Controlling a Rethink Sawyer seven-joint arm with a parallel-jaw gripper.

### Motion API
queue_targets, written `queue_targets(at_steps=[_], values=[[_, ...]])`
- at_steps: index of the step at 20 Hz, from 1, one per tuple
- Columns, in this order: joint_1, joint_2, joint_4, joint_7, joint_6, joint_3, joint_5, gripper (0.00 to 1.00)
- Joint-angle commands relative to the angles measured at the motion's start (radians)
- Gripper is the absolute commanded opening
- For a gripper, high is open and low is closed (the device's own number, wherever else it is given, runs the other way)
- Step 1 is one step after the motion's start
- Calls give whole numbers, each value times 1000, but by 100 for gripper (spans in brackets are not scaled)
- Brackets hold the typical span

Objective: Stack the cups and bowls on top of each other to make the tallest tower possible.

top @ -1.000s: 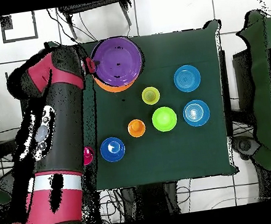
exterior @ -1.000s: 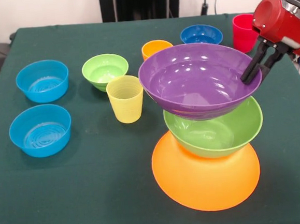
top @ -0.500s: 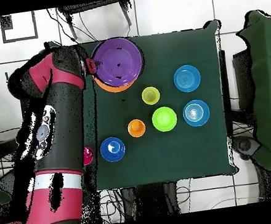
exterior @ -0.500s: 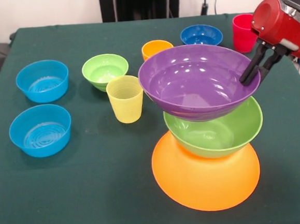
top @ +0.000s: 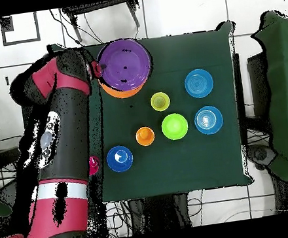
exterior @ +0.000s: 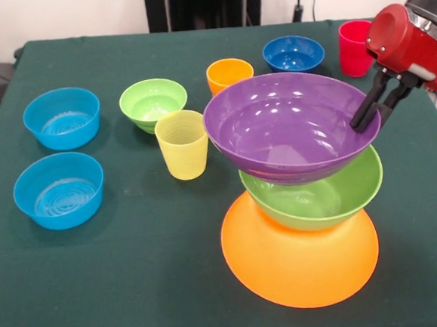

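Purple bowl (exterior: 291,125), just above the tower, is pinched at its rim by the gripper (exterior: 366,115): the two dark fingers (exterior: 374,98) straddle the bowl's edge on the side nearest the red cup (exterior: 355,47), one inside the rim and one outside. The red and black arm (top: 62,149) reaches down to it from the upper right of the front view; from overhead the arm runs along the table's (exterior: 136,276) edge up to the purple bowl (top: 124,63).

That bowl is held open side up above the large green bowl (exterior: 315,194), leaning a little, its rim overhanging the green one toward the yellow cup (exterior: 183,144). The green bowl rests on the huge orange bowl (exterior: 300,252), which lies upside down on the green cloth as a wide cone. From above only an orange crescent (top: 120,92) shows under the purple rim.

Just beside the tower stands the yellow cup, upright. Behind it sit the small green bowl (exterior: 152,103) and the orange cup (exterior: 229,73), with the dark blue bowl (exterior: 293,52) and the red cup farther back. Two light blue bowls (exterior: 61,117) (exterior: 58,190) lie well apart from the tower, one behind the other, both open side up.
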Motion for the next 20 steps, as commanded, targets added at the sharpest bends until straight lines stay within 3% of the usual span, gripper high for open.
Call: queue_targets(at_steps=[1, 20], values=[[-4, 43, 28, 20, -12, 117, -19, 0], [14, 90, -37, 66, 15, 106, 2, 0]])
